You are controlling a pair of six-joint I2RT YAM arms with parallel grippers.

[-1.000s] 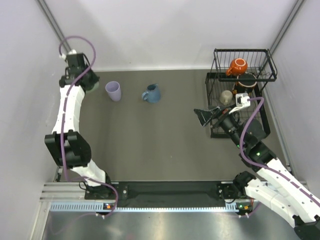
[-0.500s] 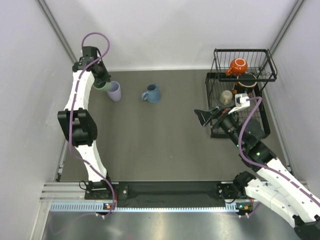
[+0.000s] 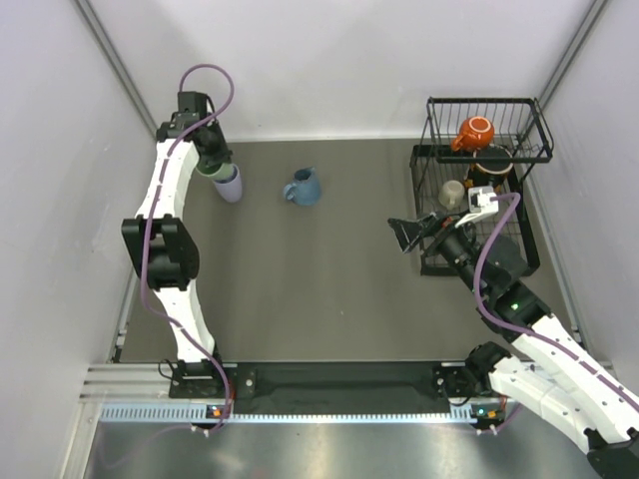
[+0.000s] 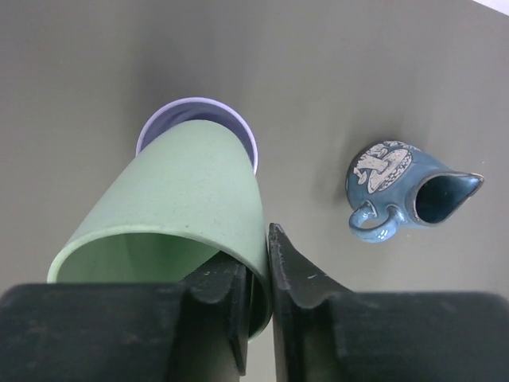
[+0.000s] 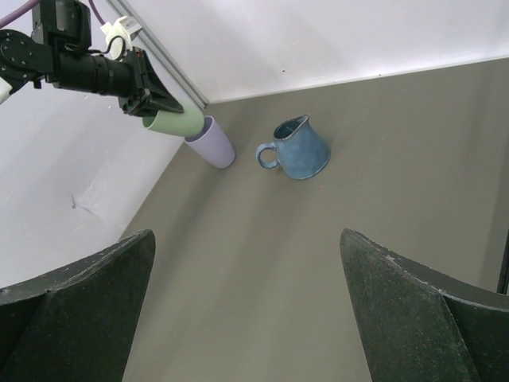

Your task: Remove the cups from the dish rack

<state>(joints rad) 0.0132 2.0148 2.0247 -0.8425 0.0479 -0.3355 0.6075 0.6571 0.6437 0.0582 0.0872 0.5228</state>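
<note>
Pale green tumbler [image 4: 171, 203] tilted at upper left of the top view, its base at the mouth of the lavender tumbler [image 5: 213, 145] on the grey counter [image 3: 319, 279]. Left fingers [image 4: 298, 286] pinch its rim wall. Right fingers [image 5: 79, 294] spread wide, empty, just left of the black wire dish rack [image 3: 479, 100]. Small orange mug [image 3: 473, 132] and small beige mug [image 3: 452, 193] sit inside.

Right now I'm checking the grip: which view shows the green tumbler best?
Left wrist: the green tumbler is large on the left side, rim pinched by the left gripper. Right wrist shows it small, tilted; top mostly hides it under the arm.
</note>
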